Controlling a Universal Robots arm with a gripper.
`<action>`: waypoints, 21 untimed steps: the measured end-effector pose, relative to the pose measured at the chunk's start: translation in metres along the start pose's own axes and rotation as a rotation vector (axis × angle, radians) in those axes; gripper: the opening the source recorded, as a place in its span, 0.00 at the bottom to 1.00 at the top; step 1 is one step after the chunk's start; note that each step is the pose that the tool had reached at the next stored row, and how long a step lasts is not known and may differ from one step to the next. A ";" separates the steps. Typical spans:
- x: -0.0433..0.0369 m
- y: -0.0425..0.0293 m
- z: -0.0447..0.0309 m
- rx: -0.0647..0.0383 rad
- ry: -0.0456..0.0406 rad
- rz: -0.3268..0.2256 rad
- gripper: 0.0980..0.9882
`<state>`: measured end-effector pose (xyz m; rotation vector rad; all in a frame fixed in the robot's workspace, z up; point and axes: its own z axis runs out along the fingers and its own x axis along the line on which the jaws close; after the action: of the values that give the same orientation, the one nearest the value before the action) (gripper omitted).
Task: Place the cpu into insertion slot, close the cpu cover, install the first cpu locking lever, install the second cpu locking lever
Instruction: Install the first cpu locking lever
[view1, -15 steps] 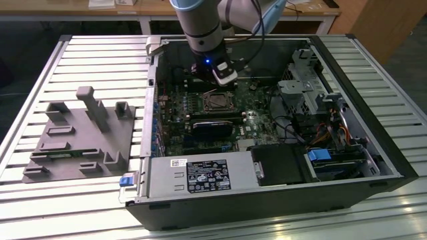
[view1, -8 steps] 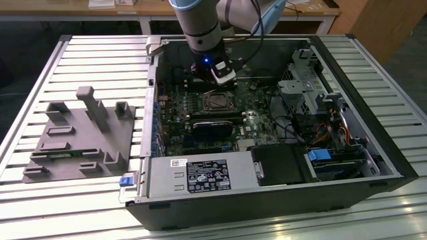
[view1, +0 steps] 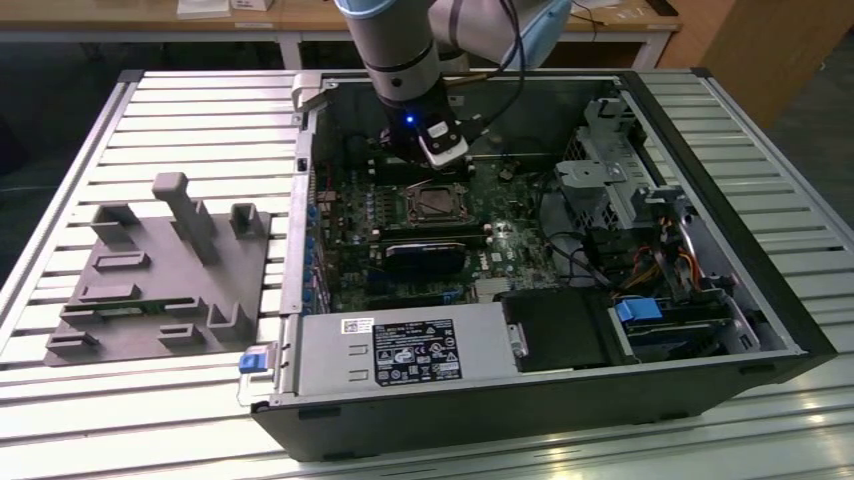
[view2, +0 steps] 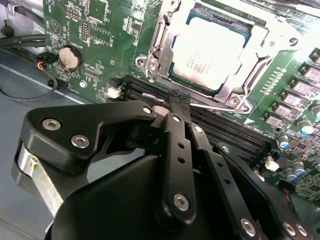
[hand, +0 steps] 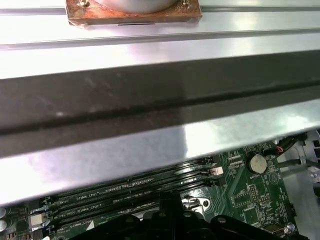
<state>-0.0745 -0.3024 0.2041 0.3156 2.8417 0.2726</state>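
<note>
The cpu (view2: 207, 47), a flat silvery square chip, lies in the insertion slot (view1: 434, 203) on the green board. The cpu cover (view2: 262, 42), a silvery frame with a window, lies flat down around the chip. My gripper (view2: 179, 97) hangs just beside the socket, over the long black memory slots, with its black fingers shut together. A thin silvery lever rod (view2: 215, 106) runs from the fingertips along the socket's edge; I cannot tell whether the tips touch it. In the exterior view the gripper (view1: 438, 158) sits just behind the socket. Its black tips (hand: 170, 200) also show in the first wrist view.
Memory slots (view2: 235, 132) and a coin battery (view2: 69, 56) flank the socket. A black card (view1: 427, 255), a power supply (view1: 400, 350) and a drive cage (view1: 614, 170) crowd the case. The case wall (hand: 160, 100) rises close by. A grey fixture tray (view1: 160, 270) lies at the exterior view's left.
</note>
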 end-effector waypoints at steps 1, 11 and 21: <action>0.0007 0.0006 0.0002 0.002 -0.0023 -0.001 0.00; 0.0031 0.0027 0.0025 0.011 -0.0213 0.012 0.00; 0.0049 0.0072 0.0054 0.022 -0.0284 0.039 0.00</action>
<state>-0.0762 -0.2935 0.1994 0.3769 2.8147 0.2429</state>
